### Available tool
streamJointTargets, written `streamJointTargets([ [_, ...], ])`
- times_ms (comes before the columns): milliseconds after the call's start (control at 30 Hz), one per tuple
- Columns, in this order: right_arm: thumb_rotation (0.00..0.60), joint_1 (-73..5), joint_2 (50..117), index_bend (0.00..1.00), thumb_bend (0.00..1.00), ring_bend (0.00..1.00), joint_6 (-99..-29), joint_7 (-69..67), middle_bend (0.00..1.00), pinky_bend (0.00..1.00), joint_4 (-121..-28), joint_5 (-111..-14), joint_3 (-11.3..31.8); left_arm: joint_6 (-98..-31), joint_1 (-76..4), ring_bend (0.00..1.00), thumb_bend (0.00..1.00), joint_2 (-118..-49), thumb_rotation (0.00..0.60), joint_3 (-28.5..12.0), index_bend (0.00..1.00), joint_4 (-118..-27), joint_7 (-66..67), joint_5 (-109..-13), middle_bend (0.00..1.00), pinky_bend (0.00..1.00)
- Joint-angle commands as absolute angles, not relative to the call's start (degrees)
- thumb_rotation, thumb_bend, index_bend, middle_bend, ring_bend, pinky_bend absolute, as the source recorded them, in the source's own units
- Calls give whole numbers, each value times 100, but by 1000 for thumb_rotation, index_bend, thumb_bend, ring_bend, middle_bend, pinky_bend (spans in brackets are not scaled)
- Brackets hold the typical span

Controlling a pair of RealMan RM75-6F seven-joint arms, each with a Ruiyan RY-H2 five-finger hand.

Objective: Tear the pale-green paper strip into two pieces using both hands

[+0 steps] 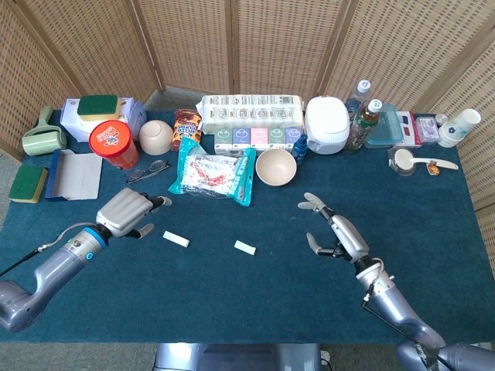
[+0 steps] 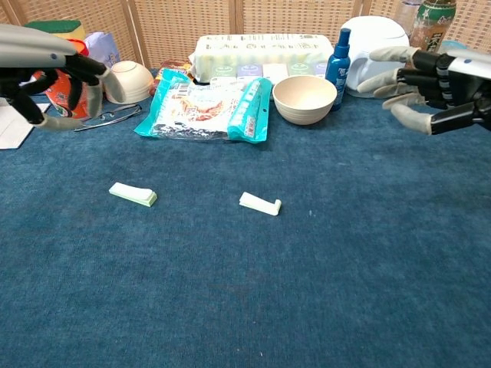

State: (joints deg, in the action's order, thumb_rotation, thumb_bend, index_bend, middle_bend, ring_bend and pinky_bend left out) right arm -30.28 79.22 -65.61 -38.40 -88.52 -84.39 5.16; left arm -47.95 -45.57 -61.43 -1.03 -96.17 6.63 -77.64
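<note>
Paper strip lies on the blue cloth [image 1: 232, 309] in two pieces. Left piece [image 2: 133, 193] sits well in front of the snack bag [image 2: 205, 106], toward its left; right piece [image 2: 260, 203] in front of it, toward its right. Left hand [image 1: 124, 214] empty, fingers loosely spread, partly cut off in chest view. Right hand [image 1: 338, 235] released, fingers apart, cropped at the chest-view edge.

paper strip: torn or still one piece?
Torn. Two separate pale-green pieces lie on the table: left piece, right piece, with bare cloth between them. Neither the left hand nor the right hand holds anything.
</note>
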Motion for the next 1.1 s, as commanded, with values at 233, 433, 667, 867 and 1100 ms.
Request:
streamJointTargets([
  [233,600,-2825,7849,0,546,121,-6755,-3575,208,151,-8780,-8284,573,-5965,-3667,434,359,-5818,592,86,221,-9933,630,-7915,403,711],
  [433,600,-2623,7793,0,541,115,-7003,-3113,207,151,-8845,-8094,657,-6772,-2969,432,359,-5627,592,261,221,-10118,649,-7950,393,709],
  [667,600,-2425,7705,23,531,105,-7283,-2065,204,126,-8872,-8017,620,-7616,-2233,425,359,-5596,592,449,221,-10122,633,-8045,392,704],
  [867,600,-2152,7498,58,531,101,-7578,-1211,205,126,-8970,-8158,393,-8757,-1403,407,357,-5783,593,583,221,-9905,504,-8325,387,662],
  [1100,600,-1626,7460,67,531,83,-8335,409,199,114,-9148,-8048,265,-9771,-600,387,356,-6109,595,652,221,-9614,577,-8501,381,591],
])
